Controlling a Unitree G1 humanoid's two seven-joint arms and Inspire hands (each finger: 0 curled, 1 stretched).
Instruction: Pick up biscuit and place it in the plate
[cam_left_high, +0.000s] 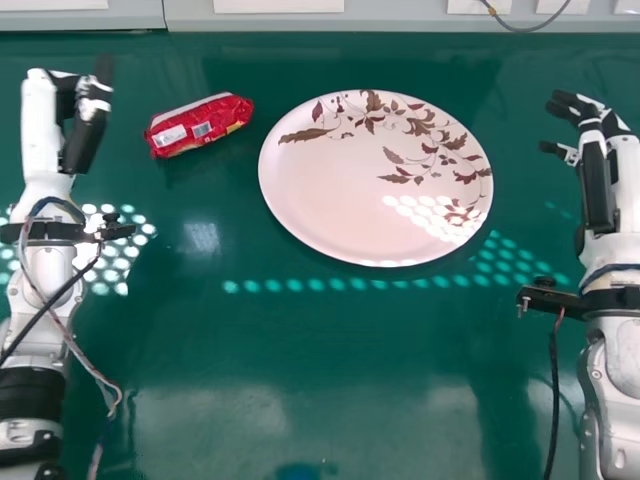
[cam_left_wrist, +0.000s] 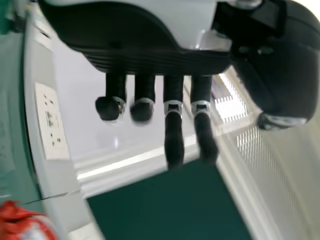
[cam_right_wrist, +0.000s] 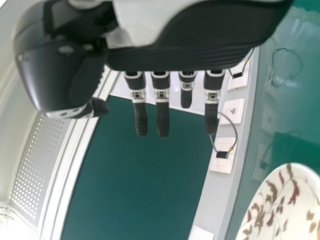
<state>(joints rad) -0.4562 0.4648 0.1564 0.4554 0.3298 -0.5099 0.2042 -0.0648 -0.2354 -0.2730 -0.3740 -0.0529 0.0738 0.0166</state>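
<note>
Red biscuit packet (cam_left_high: 200, 125) (unplated), plate (cam_left_high: 340, 190) beside it

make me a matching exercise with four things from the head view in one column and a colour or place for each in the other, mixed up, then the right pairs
Things:
1. biscuit packet
2. plate
3. left hand
4. right hand

Colours and places:
A. at the right side of the head view, beyond the plate's right rim
B. pale pink with brown leaves
C. at the left side of the head view
D. mostly red

Right pairs: 1-D, 2-B, 3-C, 4-A
</note>
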